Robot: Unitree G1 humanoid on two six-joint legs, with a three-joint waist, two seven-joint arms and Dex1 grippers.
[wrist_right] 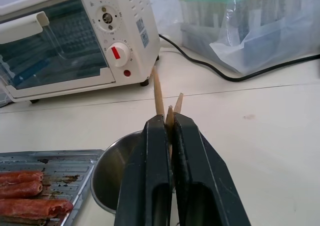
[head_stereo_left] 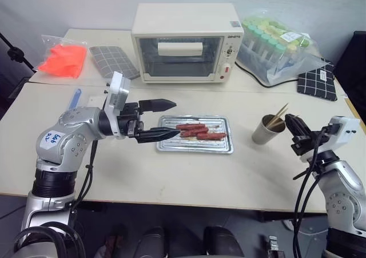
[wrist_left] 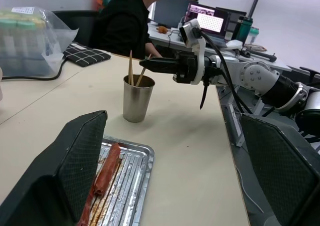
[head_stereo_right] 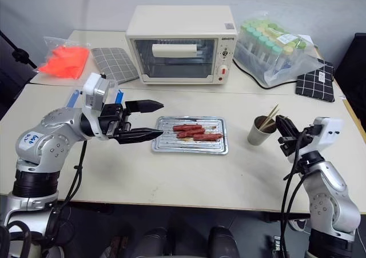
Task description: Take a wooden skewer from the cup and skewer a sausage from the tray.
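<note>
Your worktop (head_stereo_left: 171, 172) is a pale surface. At its far edge stands a cream toaster oven (head_stereo_left: 186, 42), door shut. To the right of the oven lies a clear bag of green-capped tubes (head_stereo_left: 274, 46), with a black checked cloth (head_stereo_left: 317, 75) beside it. To the oven's left you have a grey checked mat (head_stereo_left: 114, 62) and a bag of orange material (head_stereo_left: 64, 58).

In the middle of the worktop, in front of the oven, sits the tray (head_stereo_left: 195, 134), silver and ridged. Three sausages lie side by side across it; the sausage (head_stereo_left: 210, 136) nearest you lies towards the tray's right end.

Your left gripper (head_stereo_left: 166, 119) hangs level just left of the tray, pointing right, its fingers spread wide with nothing between them. The lower fingertip reaches over the tray's left rim.

The cup (head_stereo_left: 266, 130) stands to the right of the tray, apart from it, with several sticks leaning out of its mouth. Your right gripper (wrist_right: 169, 123) is at the cup's rim from the right side. In the right wrist view its fingers (wrist_right: 150, 156) are pressed together on the wooden skewer (wrist_right: 170, 117), which stands between the pads with its tip above them. Another stick rises just beside the fingers, and the lower end of the gripped skewer is hidden behind the fingers.

In the left wrist view, a person in dark clothing (wrist_left: 127, 20) sits at a desk behind the worktop.
</note>
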